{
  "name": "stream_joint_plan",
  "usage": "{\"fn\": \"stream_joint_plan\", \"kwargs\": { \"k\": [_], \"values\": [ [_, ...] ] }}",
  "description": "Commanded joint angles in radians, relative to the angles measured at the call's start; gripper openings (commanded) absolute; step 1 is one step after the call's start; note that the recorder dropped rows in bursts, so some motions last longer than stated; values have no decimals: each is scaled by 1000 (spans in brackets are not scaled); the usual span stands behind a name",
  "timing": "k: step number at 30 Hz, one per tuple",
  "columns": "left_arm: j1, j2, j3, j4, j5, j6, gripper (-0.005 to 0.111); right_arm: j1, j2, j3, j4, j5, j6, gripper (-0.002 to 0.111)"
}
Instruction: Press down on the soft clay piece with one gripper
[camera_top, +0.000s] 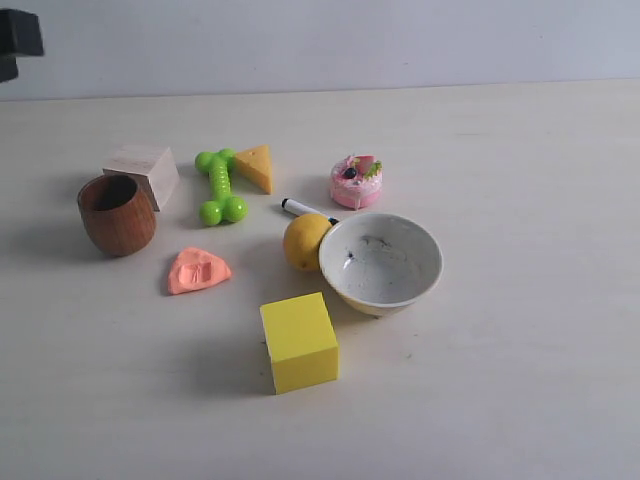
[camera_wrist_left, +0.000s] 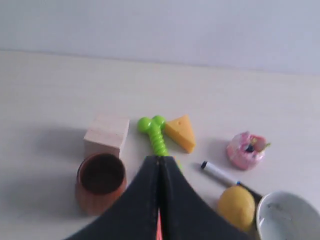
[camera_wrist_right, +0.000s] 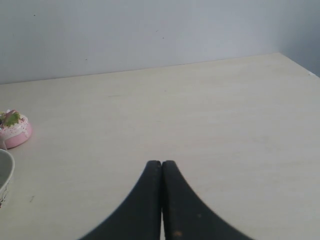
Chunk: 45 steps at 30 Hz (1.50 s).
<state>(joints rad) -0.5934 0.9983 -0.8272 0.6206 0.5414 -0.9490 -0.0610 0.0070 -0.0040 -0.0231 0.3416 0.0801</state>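
Note:
The soft clay piece (camera_top: 198, 270) is a flat salmon-orange lump with dents in its top. It lies on the table in front of the wooden cup (camera_top: 117, 214). In the left wrist view only a thin salmon sliver of the clay (camera_wrist_left: 159, 228) shows through the slit between the black fingers. My left gripper (camera_wrist_left: 160, 159) is shut, empty, and held above the table. In the exterior view only a black part of the left arm (camera_top: 20, 40) shows, in the top left corner. My right gripper (camera_wrist_right: 161, 162) is shut and empty over bare table, away from the clay.
Near the clay are a pale wooden block (camera_top: 142, 172), a green toy bone (camera_top: 219, 187), a cheese wedge (camera_top: 255, 166), a pink toy cake (camera_top: 357, 181), a marker (camera_top: 305, 209), a yellow lemon (camera_top: 305, 241), a white bowl (camera_top: 380, 263) and a yellow cube (camera_top: 299, 342).

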Motion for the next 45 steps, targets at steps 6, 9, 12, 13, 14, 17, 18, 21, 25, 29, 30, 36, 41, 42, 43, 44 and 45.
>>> {"fn": "stream_joint_plan", "kwargs": {
  "k": [6, 9, 12, 13, 14, 17, 18, 21, 25, 29, 30, 36, 41, 42, 43, 44, 45],
  "values": [
    [452, -438, 424, -5, -462, 8, 0, -5, -7, 4, -2, -5, -1, 0],
    [546, -575, 498, -5, -462, 8, 0, -5, -7, 4, -2, -5, -1, 0],
    [615, -716, 563, -3, -462, 8, 0, -5, -7, 4, -2, -5, -1, 0],
    [620, -764, 583, -3, -456, 10, 0, -5, -7, 4, -2, -5, -1, 0],
    [620, -787, 592, -3, -454, 10, 0, -5, -7, 4, -2, -5, -1, 0],
    [620, -848, 620, -23, -456, 0, 0, -5, -7, 4, -2, -5, -1, 0],
    [620, -855, 625, -41, -456, 0, 0, -5, -7, 4, -2, -5, -1, 0],
    [618, -880, 659, -213, -423, 109, 0, -5, -7, 4, -2, -5, -1, 0],
    [618, -913, 661, -632, -263, 656, 0, -5, -7, 4, -2, -5, -1, 0],
    [619, -930, 661, -633, -256, 689, 0, -5, -7, 4, -2, -5, -1, 0],
    [620, -938, 661, -631, -247, 703, 0, -5, -7, 4, -2, -5, -1, 0],
    [620, -984, 686, -631, -216, 795, 0, -5, -7, 4, -2, -5, -1, 0],
    [620, -998, 775, -643, -223, 745, 0, -5, -7, 4, -2, -5, -1, 0],
    [620, -998, 782, -643, -223, 731, 0, -5, -7, 4, -2, -5, -1, 0],
    [620, -998, 786, -643, -223, 727, 0, -5, -7, 4, -2, -5, -1, 0],
    [620, -998, 788, -643, -223, 727, 0, -5, -7, 4, -2, -5, -1, 0],
    [620, -998, 788, -643, -223, 727, 0, -5, -7, 4, -2, -5, -1, 0]
  ]
}}
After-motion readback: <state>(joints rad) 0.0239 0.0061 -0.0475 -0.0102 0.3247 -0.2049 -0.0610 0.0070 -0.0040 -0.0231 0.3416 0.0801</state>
